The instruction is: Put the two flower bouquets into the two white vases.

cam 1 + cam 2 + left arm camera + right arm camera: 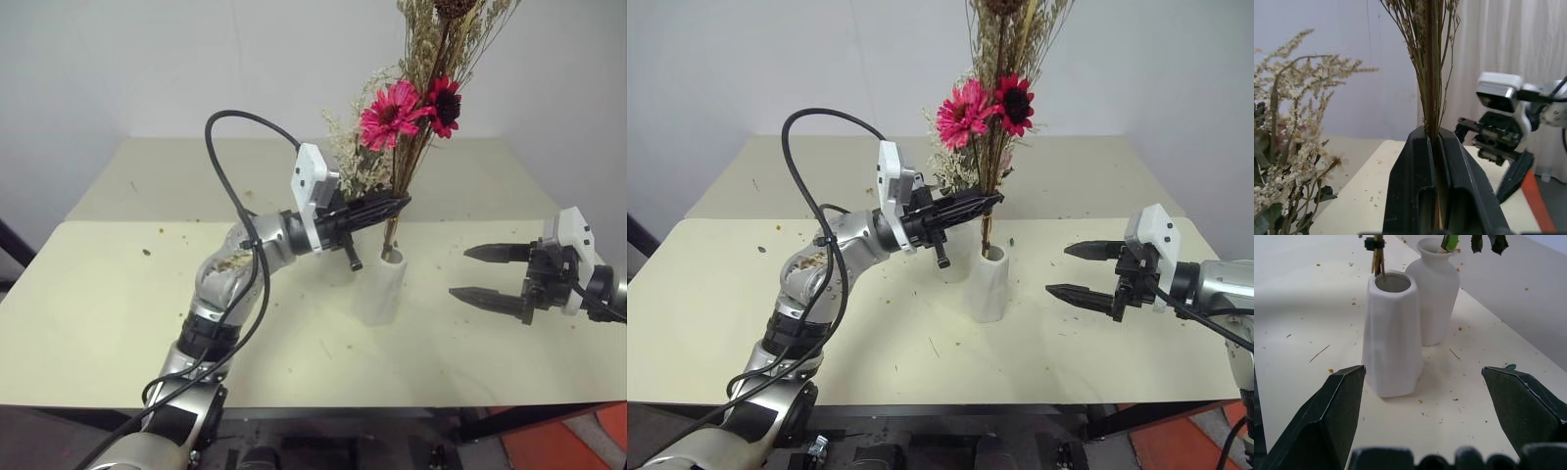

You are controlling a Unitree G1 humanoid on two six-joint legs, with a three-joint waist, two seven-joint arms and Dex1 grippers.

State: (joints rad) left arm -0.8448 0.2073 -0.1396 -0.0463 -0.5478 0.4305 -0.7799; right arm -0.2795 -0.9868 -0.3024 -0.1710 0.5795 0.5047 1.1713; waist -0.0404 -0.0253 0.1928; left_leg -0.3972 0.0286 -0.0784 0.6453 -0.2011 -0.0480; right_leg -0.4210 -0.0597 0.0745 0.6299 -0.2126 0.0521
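Note:
My left gripper is shut on the stems of the tan-grass bouquet with pink-red daisies, holding it upright. Its tied stem ends hang right at the far rim of the taller white vase; I cannot tell whether they are inside. Just behind stands the squat white vase, which holds the cream-white bouquet. To the right of the tall vase, my right gripper is open and empty, pointing at the vase from a short distance away.
The vases stand near the middle of a cream table strewn with dried flower crumbs. A second tabletop adjoins it at the back, against a white wall. The left arm's black cable loops above the table.

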